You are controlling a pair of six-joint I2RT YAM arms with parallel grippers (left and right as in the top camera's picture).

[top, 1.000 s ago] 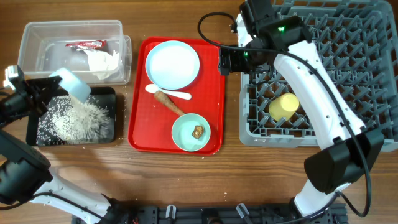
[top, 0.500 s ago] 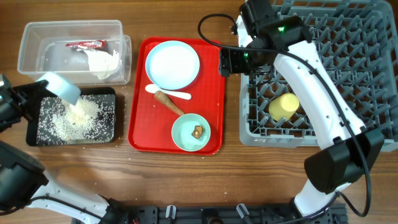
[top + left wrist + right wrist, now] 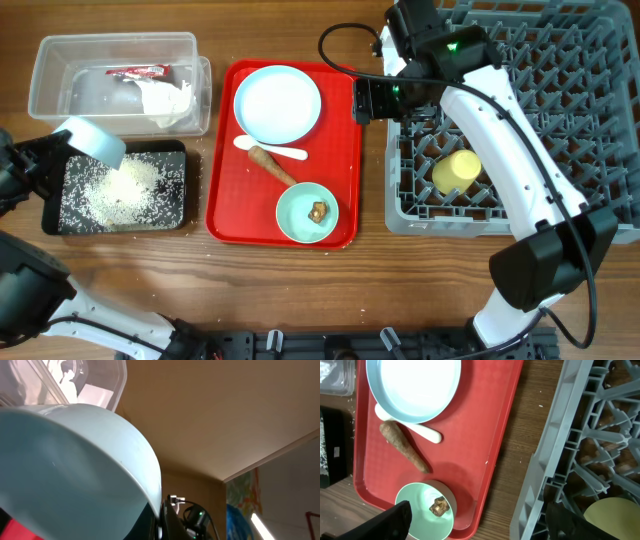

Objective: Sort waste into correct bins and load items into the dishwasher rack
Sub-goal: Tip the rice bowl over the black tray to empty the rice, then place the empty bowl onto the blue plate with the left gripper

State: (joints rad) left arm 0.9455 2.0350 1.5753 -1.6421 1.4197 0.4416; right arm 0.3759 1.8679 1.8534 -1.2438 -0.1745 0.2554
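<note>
Table strip (image 3: 372,180) between red tray (image 3: 225,190) and rack (image 3: 560,70) bare near front; right claw (image 3: 362,98) blocks far end.

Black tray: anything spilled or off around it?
Yes. Most white crumbs lie in the black tray, but a few specks sit on the table just outside it. The pale blue bowl hangs tilted over its corner.

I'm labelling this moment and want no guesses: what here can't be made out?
Left gripper: in its wrist view the tilted bowl fills the frame and hides the fingers.
The bowl's inside: turned away from the overhead camera.
Yellow cup: cut off by the right wrist view's bottom corner.
</note>
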